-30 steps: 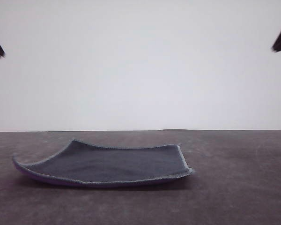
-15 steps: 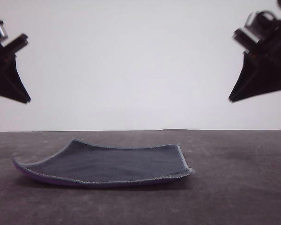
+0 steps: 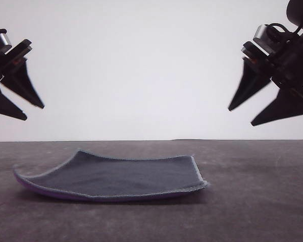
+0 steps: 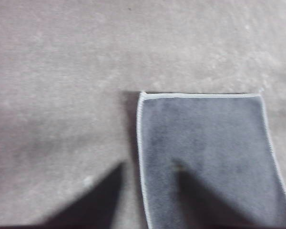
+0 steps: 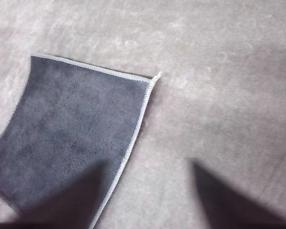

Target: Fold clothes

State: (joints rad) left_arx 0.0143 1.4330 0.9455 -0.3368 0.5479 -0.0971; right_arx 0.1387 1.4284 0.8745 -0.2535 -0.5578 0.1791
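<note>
Our left gripper (image 3: 17, 108) and right gripper (image 3: 252, 113) hang wide open, high at ten and two o'clock above the cloth (image 3: 116, 177) lying unfolded on the table (image 3: 262, 201). Pinching only its curled edging risks slippage.

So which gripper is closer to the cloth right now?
Left, narrowly, as far as the front view shows. The left gripper hangs open above the cloth's left edge. The right gripper hangs open at similar height, out past the right edge.

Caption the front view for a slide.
Both open grippers, left and right, hang above a flat grey-blue cloth on the table.
</note>
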